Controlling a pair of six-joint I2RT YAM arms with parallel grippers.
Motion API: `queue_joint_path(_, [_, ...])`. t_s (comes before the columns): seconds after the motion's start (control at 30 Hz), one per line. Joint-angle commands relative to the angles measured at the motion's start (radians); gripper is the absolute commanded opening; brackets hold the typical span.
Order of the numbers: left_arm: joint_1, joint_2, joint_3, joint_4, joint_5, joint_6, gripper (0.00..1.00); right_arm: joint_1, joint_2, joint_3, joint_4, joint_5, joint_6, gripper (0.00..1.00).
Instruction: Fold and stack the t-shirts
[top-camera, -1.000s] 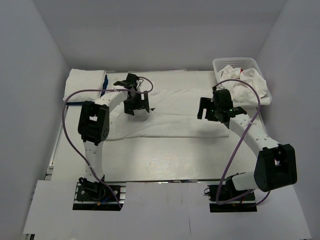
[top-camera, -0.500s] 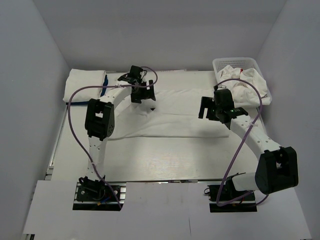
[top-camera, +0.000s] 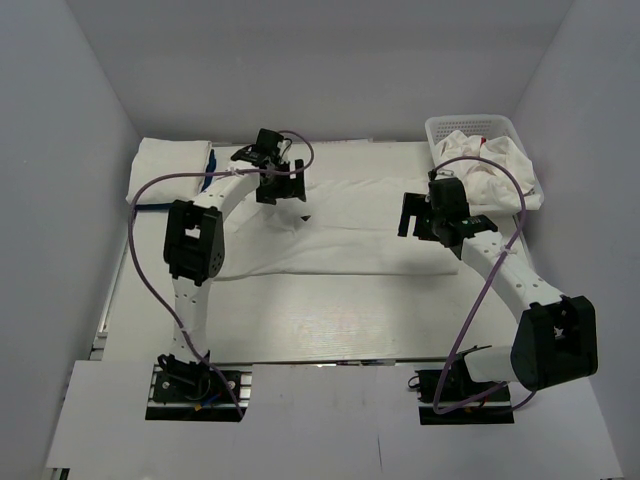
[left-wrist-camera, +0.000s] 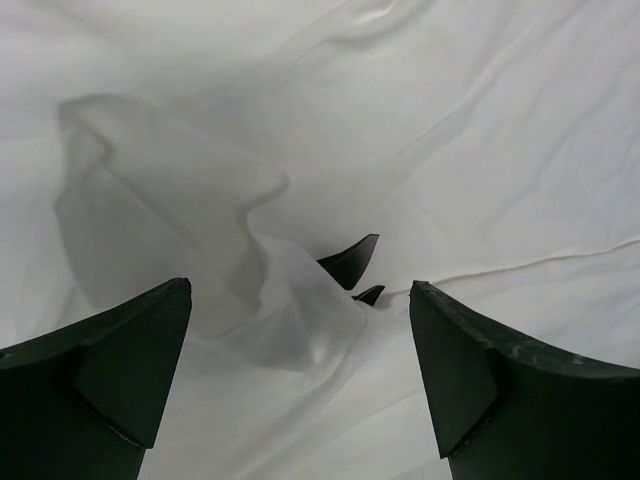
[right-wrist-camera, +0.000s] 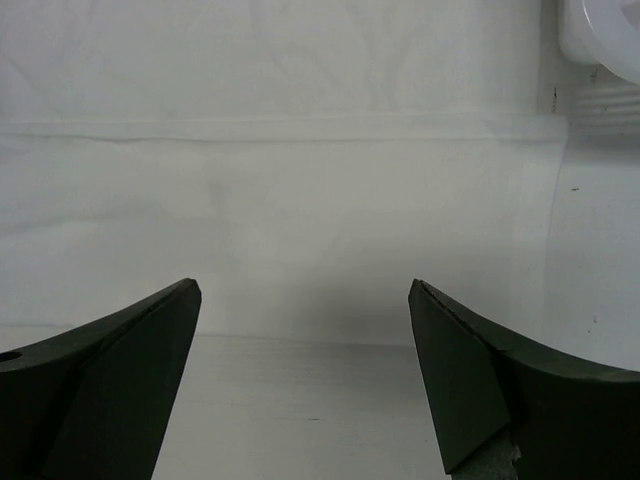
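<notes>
A white t-shirt (top-camera: 350, 225) lies spread across the middle of the table. My left gripper (top-camera: 282, 188) is open and empty over its far left part. In the left wrist view (left-wrist-camera: 300, 285) the jaws stand wide apart above a raised, crumpled fold of the white cloth (left-wrist-camera: 250, 250). My right gripper (top-camera: 412, 222) is open and empty over the shirt's right end. In the right wrist view (right-wrist-camera: 305, 285) it hangs above the shirt's edge (right-wrist-camera: 300, 230) and bare table. A folded white shirt (top-camera: 170, 160) with a blue one (top-camera: 210, 165) beside it lies at the far left.
A white mesh basket (top-camera: 440, 128) stands at the far right corner, holding crumpled white shirts (top-camera: 495, 170), one with red print; its corner shows in the right wrist view (right-wrist-camera: 610, 35). White walls enclose the table on three sides.
My left gripper has moved toward the back of the table, from the shirt's left middle to its far edge. The right arm has barely moved.
</notes>
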Motion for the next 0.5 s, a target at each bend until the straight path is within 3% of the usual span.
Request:
queue_joint_path(0.0, [0.006,-0.104,0.001,-0.031,-0.041,0.077,1.00,-0.003,0.001,0.008,-0.001,-0.004,-0.016,0.90])
queue_joint_path(0.1, [-0.004,-0.036,0.090,-0.127,-0.041,0.114,1.00,-0.001,-0.001,0.008,0.001,-0.001,-0.019,0.90])
queue_joint_path(0.33, [-0.013,0.065,0.156,-0.173,-0.026,0.126,0.94,-0.001,-0.004,0.009,-0.008,-0.006,-0.023,0.90])
queue_joint_path(0.47, [-0.013,0.051,0.121,-0.160,-0.026,0.138,0.82,-0.001,-0.010,0.011,-0.011,-0.004,-0.028,0.90])
